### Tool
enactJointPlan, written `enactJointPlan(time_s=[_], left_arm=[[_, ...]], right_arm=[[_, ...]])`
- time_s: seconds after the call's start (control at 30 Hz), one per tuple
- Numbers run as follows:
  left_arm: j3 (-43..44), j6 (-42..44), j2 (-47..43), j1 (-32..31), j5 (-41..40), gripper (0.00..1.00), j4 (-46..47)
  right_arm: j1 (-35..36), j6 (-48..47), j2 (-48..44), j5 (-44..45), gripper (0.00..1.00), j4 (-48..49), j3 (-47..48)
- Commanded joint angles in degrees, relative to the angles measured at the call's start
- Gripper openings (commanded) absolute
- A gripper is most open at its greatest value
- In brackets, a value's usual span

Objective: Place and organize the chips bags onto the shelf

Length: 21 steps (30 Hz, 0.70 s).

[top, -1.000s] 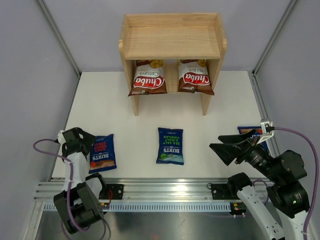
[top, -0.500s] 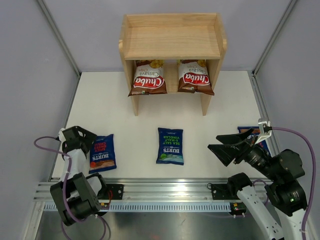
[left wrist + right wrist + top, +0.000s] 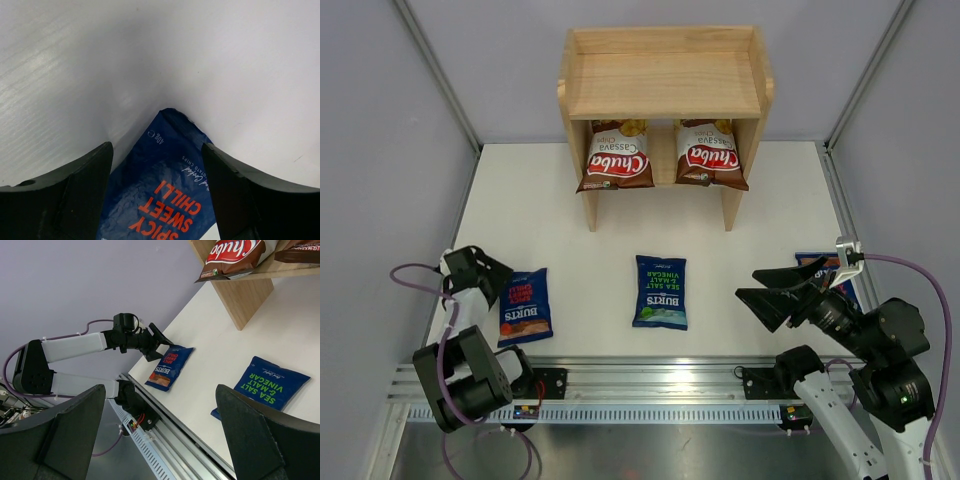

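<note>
Your left gripper (image 3: 157,150) has barely shifted in the last second, but the arm behind it has: the elbow has swung out toward the left edge of the table (image 3: 570,220) and the purple cable has followed. The wrist view shows the jaws spread wide, straddling one corner of the chilli bag (image 3: 525,306), which lies flat and has not moved. I cannot tell whether a finger touches the bag. It looks like you are lining up for this pickup, so close only once the corner sits well between the fingers.

Your right gripper (image 3: 775,290) has drifted slightly left, then stopped. It hangs wide open and empty above the table, to the right of the sea salt bag (image 3: 660,291). The third blue bag (image 3: 817,262) is half hidden behind it.

The two brown bags (image 3: 616,156) lie side by side on the lower tier of the shelf (image 3: 665,35), unchanged. All three blue bags are still on the table and the top tier holds nothing, so that part of the job is ahead of you
</note>
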Motion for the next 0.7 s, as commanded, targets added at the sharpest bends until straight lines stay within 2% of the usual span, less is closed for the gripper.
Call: enactJointPlan(time_s=[0.0,0.17,0.33,0.43,0.63,0.67], left_arm=[[0.8,2.3,0.8,-0.9,1.7,0.74,-5.5],[2.6,2.7,3.2,-5.5,-0.3,0.69,-8.2],[1.9,1.7,5.0,-5.7,0.4,0.49,-7.0],[1.0,0.7,4.0,-6.0,0.2,0.32,-6.4],[-1.0,0.3,-2.2,-6.6,1.4,0.15,-4.3],[-1.4,0.1,-2.9,-6.7,1.3,0.15,-4.1]], right_arm=[[0.1,-1.2,0.4,-0.4,0.99,3.0,1.5],[0.1,-1.5,-0.3,-0.5,0.99,3.4,1.6],[0.1,-2.4,-0.4,-0.3,0.99,1.9,2.4],[0.1,-3.1,-1.0,0.3,0.99,0.9,2.9],[0.1,-2.4,0.0,-0.1,0.99,1.3,2.1],[0.1,-2.3,0.1,-0.3,0.99,1.5,1.7]])
